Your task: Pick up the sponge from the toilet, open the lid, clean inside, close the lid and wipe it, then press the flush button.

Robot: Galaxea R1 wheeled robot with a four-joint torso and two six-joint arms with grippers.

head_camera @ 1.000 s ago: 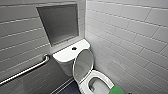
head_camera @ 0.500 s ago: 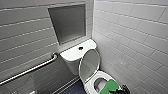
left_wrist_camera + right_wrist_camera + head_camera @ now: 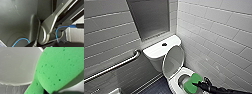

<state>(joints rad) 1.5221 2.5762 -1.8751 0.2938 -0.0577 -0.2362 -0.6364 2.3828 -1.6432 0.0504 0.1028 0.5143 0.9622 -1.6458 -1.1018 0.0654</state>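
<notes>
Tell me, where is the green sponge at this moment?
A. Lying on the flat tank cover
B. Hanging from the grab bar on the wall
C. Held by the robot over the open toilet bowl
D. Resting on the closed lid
C: in the head view the right gripper holds the sponge over the bowl of the toilet, with the lid raised against the tank.
</notes>
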